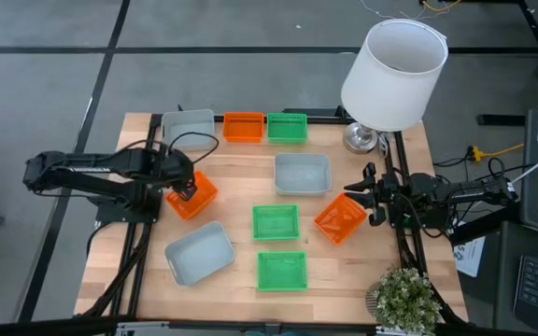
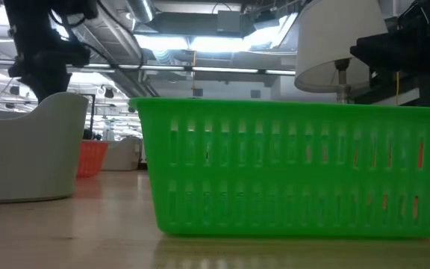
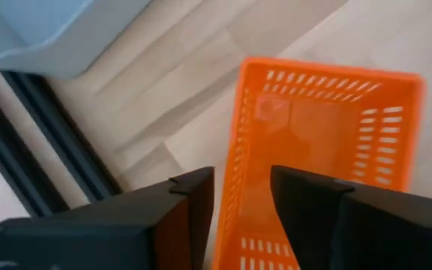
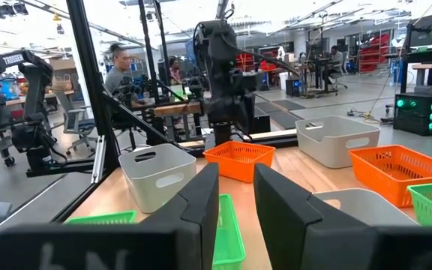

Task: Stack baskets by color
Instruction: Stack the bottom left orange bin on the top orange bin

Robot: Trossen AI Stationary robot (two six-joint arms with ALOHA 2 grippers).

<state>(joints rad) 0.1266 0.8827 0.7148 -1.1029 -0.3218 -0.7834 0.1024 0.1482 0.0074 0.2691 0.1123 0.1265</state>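
Observation:
Nine baskets sit on the wooden table. Along the far edge stand a grey (image 1: 188, 124), an orange (image 1: 244, 127) and a green basket (image 1: 287, 127). Mid-table are a grey (image 1: 302, 173), a green (image 1: 276, 222) and a tilted orange one (image 1: 339, 219); nearer are a grey (image 1: 199, 252) and a green (image 1: 281, 271). My left gripper (image 1: 185, 191) points down over the left orange basket (image 3: 328, 142), open, one finger (image 3: 193, 217) outside its side wall (image 3: 238, 172) and one inside, neither touching. My right gripper (image 4: 235, 202) is open at the table's right edge, level, beside the tilted orange basket.
A lamp with a large white shade (image 1: 392, 70) stands at the far right corner and a small plant (image 1: 404, 299) at the near right corner. Black frame rails (image 1: 143, 243) run along the table's left and right sides. A person (image 4: 122, 71) sits in the room beyond.

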